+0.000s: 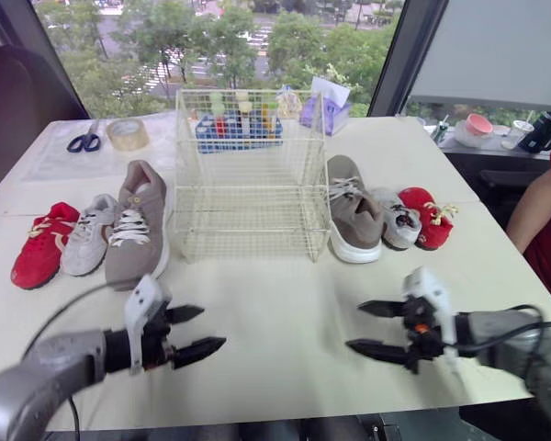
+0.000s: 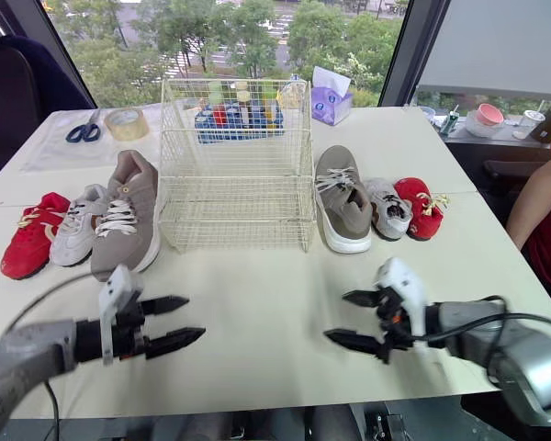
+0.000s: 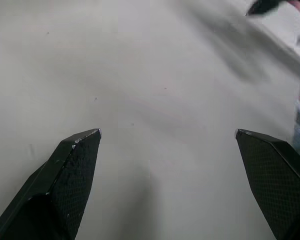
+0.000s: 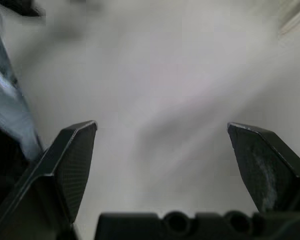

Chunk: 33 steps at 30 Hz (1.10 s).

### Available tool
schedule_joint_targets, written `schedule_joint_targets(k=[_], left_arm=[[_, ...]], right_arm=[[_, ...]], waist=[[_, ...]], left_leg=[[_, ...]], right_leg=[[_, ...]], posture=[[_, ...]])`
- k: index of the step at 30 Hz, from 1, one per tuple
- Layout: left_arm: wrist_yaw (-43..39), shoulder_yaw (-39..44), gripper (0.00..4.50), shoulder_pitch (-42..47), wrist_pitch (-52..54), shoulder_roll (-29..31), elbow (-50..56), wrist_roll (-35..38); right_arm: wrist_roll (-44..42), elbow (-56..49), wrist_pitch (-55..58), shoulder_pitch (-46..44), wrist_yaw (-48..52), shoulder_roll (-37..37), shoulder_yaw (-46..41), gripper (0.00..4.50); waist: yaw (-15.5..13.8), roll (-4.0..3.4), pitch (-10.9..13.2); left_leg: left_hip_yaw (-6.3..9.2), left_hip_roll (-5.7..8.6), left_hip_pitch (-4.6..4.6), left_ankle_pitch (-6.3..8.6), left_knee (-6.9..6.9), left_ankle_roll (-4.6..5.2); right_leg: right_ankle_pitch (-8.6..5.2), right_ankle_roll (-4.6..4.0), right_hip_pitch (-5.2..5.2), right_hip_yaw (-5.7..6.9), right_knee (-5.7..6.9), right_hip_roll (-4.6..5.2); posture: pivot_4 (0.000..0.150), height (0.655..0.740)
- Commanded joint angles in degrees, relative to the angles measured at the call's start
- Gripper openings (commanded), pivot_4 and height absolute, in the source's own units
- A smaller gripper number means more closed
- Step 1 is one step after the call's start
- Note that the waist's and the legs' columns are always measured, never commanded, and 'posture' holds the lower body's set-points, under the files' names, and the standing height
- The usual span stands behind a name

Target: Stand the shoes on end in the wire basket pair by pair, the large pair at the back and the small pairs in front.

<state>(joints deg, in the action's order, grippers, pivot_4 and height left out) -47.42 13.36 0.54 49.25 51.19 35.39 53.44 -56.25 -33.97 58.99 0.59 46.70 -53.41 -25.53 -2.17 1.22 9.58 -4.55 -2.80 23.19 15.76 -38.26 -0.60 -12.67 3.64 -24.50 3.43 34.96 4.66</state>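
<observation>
The basket (image 1: 250,175) stands empty at the middle of the table (image 1: 285,303), at 1 o'clock from the left gripper and 11 o'clock from the right. It is a boxy cage of thin cream-coated wire in a fine grid, and its open top probably suits shoes going in on end. The shoes lie flat on their soles in two mirrored rows, one of each pair per side, which likely lets each arm reach its own half. At the basket's 9 o'clock are the left tan shoe (image 1: 136,225), the left white shoe (image 1: 87,234) and the left red shoe (image 1: 41,243). At 3 o'clock are the right tan shoe (image 1: 351,216), the right grey shoe (image 1: 395,218) and the right red shoe (image 1: 427,216). The tan pair is the largest, soft and suede-like, with white laces and thick white soles. The red pair is small and bright, with pale laces. The left gripper (image 1: 211,328) hangs at the basket's 7 o'clock and the right gripper (image 1: 354,326) at 5 o'clock, both low over bare tabletop. Both have their jaws spread wide and hold nothing, apparently ready for a first pick. Their fingers (image 3: 75,170) are black, tapered and finely woven in texture.
</observation>
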Motion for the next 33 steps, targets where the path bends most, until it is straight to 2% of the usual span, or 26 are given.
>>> schedule_joint_targets(k=[1,4,7,11,18,21,24,28,33], left_arm=[[2.2,2.0,4.43,6.5,4.9,0.5,1.4,13.1],[5.9,2.7,4.43,11.0,6.9,0.5,0.2,20.0],[8.1,2.5,4.43,12.4,7.8,0.8,-0.8,23.0],[8.2,3.0,4.43,10.1,7.3,1.8,-1.0,20.4],[9.0,3.2,4.43,8.1,6.2,1.5,-0.6,18.9],[6.5,5.8,4.43,3.2,6.7,3.5,-1.2,17.2],[3.6,5.9,4.43,1.3,5.2,4.8,-2.2,13.9],[2.6,4.7,4.43,2.2,3.9,4.2,-3.1,11.7],[2.7,6.5,4.43,0.2,3.6,4.0,-1.9,11.4]], right_arm=[[-8.8,1.7,2.7,-5.3,-9.8,2.1,-7.1,4.50],[-2.5,2.9,-1.5,-9.7,-19.0,6.4,-5.4,4.50],[7.1,1.4,-7.0,-9.3,-22.8,9.3,2.1,4.50],[17.9,3.1,-12.6,-12.3,-32.0,17.4,11.5,4.50],[26.0,7.4,-19.3,-13.7,-32.5,21.3,15.1,4.50],[25.4,0.2,-23.5,-16.7,-22.1,11.8,12.1,4.50],[19.3,-1.0,-18.4,-22.8,-13.5,4.7,14.1,4.50],[19.4,1.1,-17.2,-29.9,-3.7,3.1,25.8,4.50],[27.5,12.9,-20.7,-38.7,7.0,4.8,39.1,4.50]], waist=[[0.2,0.05,0.0],[0.7,0.11,-0.1],[0.8,0.06,-0.1],[1.6,0.06,-0.1],[1.4,0.06,-0.1],[1.6,-0.23,0.1],[1.9,-0.24,0.1],[1.9,0.01,0.0],[2.0,-0.05,0.0]], left_leg=[[0.00,-0.01,-0.09,0.00,0.00,0.00],[-0.02,0.04,-0.20,0.01,0.11,0.01],[0.00,0.10,-0.05,-0.01,0.16,0.02],[-0.02,0.11,0.03,-0.01,0.17,0.02],[0.00,0.19,0.06,-0.03,0.12,-0.01],[-0.04,0.21,0.08,-0.03,0.12,0.00],[-0.07,0.21,0.07,-0.02,0.14,0.01],[0.05,0.00,-0.14,-0.01,0.17,-0.01],[-0.01,0.02,-0.03,-0.02,0.16,-0.01]], right_leg=[[-0.05,0.08,0.06,-0.01,-0.01,0.00],[-0.05,0.09,0.12,-0.06,0.00,-0.10],[-0.02,0.03,-0.04,-0.08,0.15,-0.13],[-0.05,0.07,-0.13,-0.14,0.18,-0.18],[-0.04,0.04,-0.08,-0.16,0.18,-0.12],[-0.04,0.05,-0.12,-0.21,0.17,-0.07],[-0.04,0.06,-0.18,-0.21,0.18,-0.09],[-0.11,-0.05,-0.01,-0.07,0.18,-0.35],[-0.08,-0.08,-0.14,-0.12,0.19,-0.16]], posture=[[0.150,0.7400],[0.150,0.7400],[0.150,0.7400],[0.150,0.7400],[0.150,0.7400],[0.150,0.7400],[0.150,0.7400],[0.150,0.7400],[0.150,0.7400]])
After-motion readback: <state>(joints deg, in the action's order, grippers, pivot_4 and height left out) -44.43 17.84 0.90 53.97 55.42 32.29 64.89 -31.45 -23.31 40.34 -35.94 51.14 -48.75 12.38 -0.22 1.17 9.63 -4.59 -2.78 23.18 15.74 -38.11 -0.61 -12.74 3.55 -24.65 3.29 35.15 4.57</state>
